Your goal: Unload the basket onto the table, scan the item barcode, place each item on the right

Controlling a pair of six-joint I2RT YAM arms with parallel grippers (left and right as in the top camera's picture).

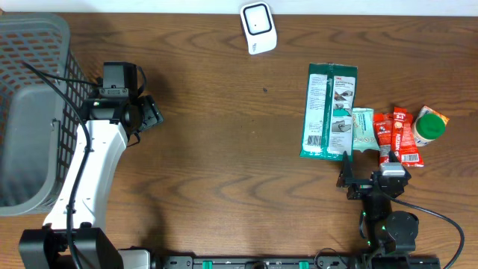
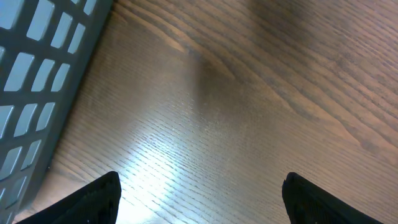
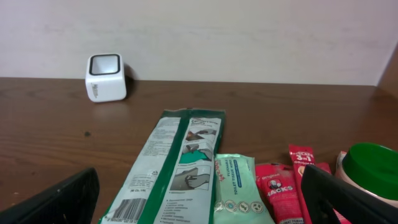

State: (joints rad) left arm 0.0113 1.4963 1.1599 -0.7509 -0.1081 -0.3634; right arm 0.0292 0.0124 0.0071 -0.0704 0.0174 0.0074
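The right gripper (image 1: 370, 173) stands close to the near edge of the desk (image 1: 224, 157), toward its right side. Its jaws are spread wide and hold nothing. In the right wrist view the two dark fingers (image 3: 56, 199) frame the goods from both sides.

Just beyond this gripper lies a row of packages. The long packet (image 1: 328, 112) is flat and narrow, white with dark green bands along its length, and its long axis runs from the near side to the far side. On its near end a black barcode (image 3: 124, 208) faces up, with small print beside it that is too fine to read. Touching its right side is a small pale green packet (image 1: 364, 128); I can read the word "TOILET" on it, but the rest is unclear. Next come red sachets (image 1: 396, 136): one shows "3in1 ORIGINAL", and another shows letters ending in "ACKS". At the end of the row, nearest the right edge, is a tub with a green lid (image 1: 428, 127).

The left gripper (image 1: 149, 112) is over bare wood near the left edge, beside a grey basket (image 1: 30, 112). Its jaws are also wide apart and empty.

At the far edge, near the middle, stands the white scanner (image 1: 258, 28) with a dark window on its front.
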